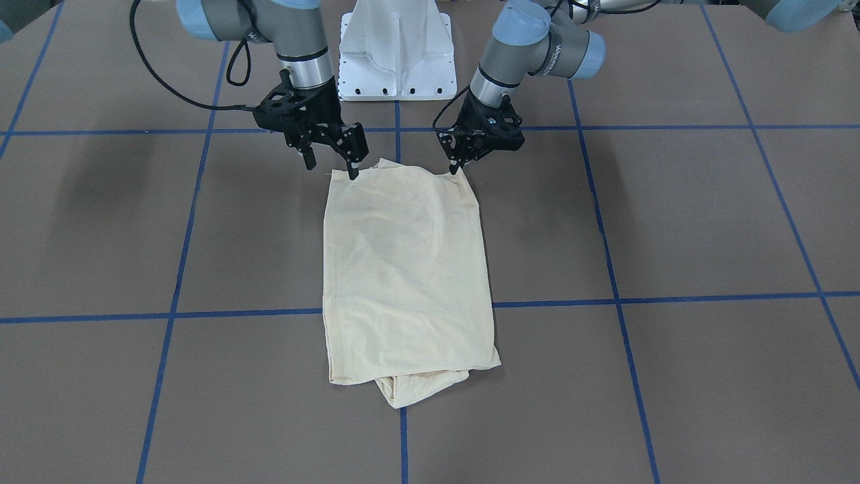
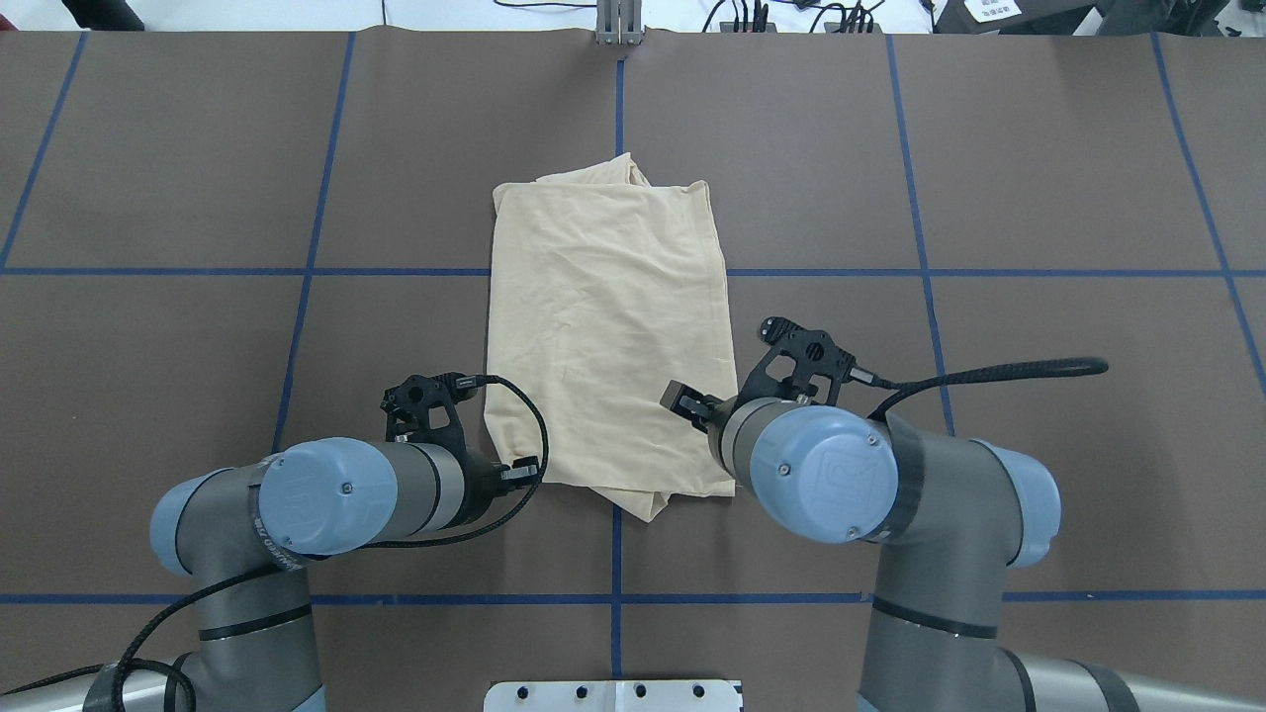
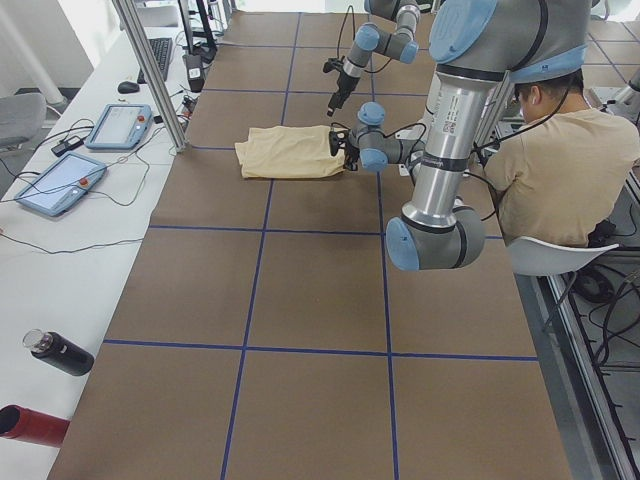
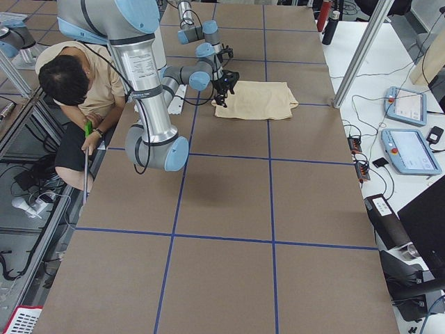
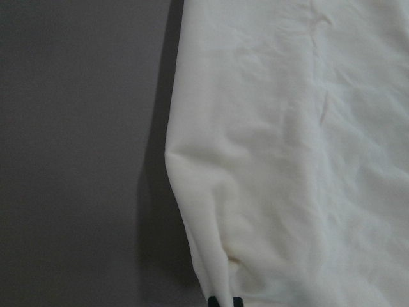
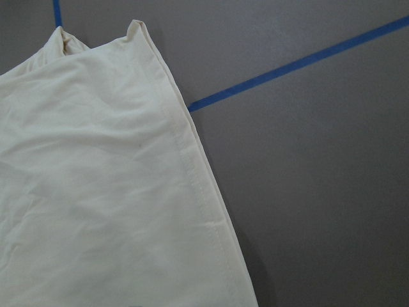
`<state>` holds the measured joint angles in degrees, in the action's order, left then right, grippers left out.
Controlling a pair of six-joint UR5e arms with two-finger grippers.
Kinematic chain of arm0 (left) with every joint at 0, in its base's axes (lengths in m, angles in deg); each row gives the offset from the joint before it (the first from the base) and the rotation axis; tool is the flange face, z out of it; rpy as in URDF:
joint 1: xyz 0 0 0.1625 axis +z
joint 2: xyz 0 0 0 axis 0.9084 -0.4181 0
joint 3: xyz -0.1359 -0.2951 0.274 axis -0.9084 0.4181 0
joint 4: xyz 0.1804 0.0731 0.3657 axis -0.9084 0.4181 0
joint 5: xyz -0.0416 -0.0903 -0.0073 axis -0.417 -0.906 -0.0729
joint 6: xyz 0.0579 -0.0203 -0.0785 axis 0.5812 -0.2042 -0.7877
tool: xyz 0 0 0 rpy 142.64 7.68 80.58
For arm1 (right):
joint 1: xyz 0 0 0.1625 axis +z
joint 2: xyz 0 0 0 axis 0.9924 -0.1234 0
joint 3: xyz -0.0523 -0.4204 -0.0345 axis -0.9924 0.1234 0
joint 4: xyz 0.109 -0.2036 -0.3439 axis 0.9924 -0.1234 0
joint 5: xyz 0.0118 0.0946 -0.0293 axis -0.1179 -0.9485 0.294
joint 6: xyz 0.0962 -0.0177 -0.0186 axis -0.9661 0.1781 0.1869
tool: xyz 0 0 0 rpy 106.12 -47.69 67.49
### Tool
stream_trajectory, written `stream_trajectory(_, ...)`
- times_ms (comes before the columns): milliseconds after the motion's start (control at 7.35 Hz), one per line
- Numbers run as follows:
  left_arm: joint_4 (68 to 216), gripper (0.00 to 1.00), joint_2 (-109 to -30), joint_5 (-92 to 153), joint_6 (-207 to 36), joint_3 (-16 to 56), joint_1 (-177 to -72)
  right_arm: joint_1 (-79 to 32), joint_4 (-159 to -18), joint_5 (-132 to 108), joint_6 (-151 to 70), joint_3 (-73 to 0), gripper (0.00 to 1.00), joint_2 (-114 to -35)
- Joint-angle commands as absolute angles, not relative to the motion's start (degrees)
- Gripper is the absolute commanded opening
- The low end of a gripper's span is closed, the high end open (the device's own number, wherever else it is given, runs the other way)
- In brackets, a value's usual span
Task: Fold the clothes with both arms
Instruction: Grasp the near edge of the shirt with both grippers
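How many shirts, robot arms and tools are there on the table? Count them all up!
shirt: 1
robot arms: 2, the left arm and the right arm
tools: 2, the left tool and the right tool
total: 5

The pale cream T-shirt (image 5: 287,160) is lying across the right side, softly wrinkled, its rounded edge casting a shadow onto the grey table (image 5: 70,147) at left. At the bottom edge, two dark tips of the left pincer (image 5: 225,302) are sitting close together, with cloth between them.
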<state>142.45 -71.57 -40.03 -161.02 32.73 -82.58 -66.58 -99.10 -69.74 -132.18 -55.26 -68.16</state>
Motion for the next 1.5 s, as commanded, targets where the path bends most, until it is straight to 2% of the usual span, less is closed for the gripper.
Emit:
stream_trajectory(0, 142.45, 0.00, -71.57, -40.03, -161.02, 32.74, -82.51, -70.60, -99.54, -67.04, -140.46, -53.02, 0.79, -66.98)
stream_trajectory(408, 142.45, 0.00, -71.57, -40.03, -161.02, 32.74, -82.60, -71.49, -98.22, -64.93, -141.17, -47.06, 0.77, -64.35)
stream_trajectory(1360, 142.45, 0.00, -71.57, -39.94, -161.02, 32.83, -82.60, -71.49, -95.93, -64.66, -142.05, -43.69, 0.66, -63.03)
